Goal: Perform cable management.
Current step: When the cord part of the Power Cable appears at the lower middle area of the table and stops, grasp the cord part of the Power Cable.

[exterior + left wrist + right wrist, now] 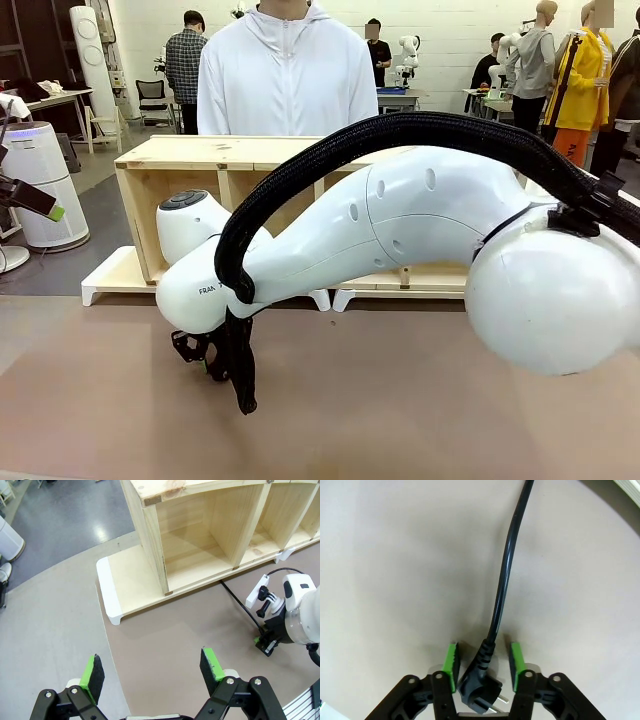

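Brown matte tabletop [400, 420] fills the foreground, with a person [285, 80] in a white hooded top standing at 12 o'clock behind an open, pale-wood shelf unit [150, 545]. At the left, the left gripper [152, 669] hangs above the table edge, its jaws wide apart and holding nothing. From its wrist camera the cable [507, 565] lies well apart toward 3 o'clock, a thin black line coming out from the foot of the shelf unit. Further right, the right gripper [483, 665] points down at the table with its jaws apart, straddling the cable just above the plug [479, 692]. A green pad [451, 665] stands on either side with a sliver of table showing between pad and cord. In the right wrist view the cable's long axis runs from 6 o'clock to 12 o'clock, square across the closing line, so the right arm is plainly the nearer and better placed. The cord is round, glossy and limp. Its plug is moulded black plastic with a ribbed collar and metal pins, lying tilted. At the far right, a thick braided hose [430, 128] arches over the smooth white arm.
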You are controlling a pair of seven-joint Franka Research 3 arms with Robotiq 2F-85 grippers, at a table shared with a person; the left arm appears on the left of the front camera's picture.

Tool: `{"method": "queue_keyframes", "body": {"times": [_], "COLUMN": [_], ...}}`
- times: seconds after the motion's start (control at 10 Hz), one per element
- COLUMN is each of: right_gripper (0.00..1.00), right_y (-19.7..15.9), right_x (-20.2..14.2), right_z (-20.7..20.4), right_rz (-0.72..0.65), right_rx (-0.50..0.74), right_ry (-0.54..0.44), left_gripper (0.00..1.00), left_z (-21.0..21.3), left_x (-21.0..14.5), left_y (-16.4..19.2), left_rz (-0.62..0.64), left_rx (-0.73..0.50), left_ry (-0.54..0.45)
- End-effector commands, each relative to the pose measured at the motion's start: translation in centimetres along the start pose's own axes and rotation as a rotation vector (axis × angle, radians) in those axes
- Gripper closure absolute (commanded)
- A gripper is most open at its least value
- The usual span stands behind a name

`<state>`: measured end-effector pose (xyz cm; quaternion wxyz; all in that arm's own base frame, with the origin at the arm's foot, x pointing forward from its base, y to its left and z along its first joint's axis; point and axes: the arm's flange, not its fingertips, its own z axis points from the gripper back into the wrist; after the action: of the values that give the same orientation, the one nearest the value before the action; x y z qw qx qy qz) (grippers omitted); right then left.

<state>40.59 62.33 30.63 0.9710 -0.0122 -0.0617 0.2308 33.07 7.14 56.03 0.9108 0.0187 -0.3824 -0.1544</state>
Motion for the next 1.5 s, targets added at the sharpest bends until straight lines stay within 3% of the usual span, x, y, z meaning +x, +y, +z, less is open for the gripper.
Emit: {"method": "queue_keyframes", "body": {"times": [0.0, 1.2, 1.3, 1.4], "right_gripper": [0.55, 0.55, 0.75, 0.75], "right_y": [0.14, -0.15, -0.12, -0.11], "right_x": [0.35, 1.34, 1.33, 1.34], "right_z": [-0.15, 0.14, 0.17, 0.18], "right_rz": [0.006, 0.031, 0.048, 0.048], "right_rx": [-0.028, -0.038, -0.043, -0.039], "right_ry": [-0.019, -0.030, -0.028, -0.020], "left_gripper": [0.00, 0.00, 0.00, 0.00], "left_z": [0.00, 0.00, 0.00, 0.00], "left_x": [-0.09, -0.09, -0.09, -0.09], "left_y": [0.12, 0.12, 0.12, 0.12], "left_rz": [0.006, 0.006, 0.006, 0.006], "left_rx": [-0.001, -0.001, -0.001, -0.001], "left_ry": [0.005, 0.005, 0.005, 0.005]}}
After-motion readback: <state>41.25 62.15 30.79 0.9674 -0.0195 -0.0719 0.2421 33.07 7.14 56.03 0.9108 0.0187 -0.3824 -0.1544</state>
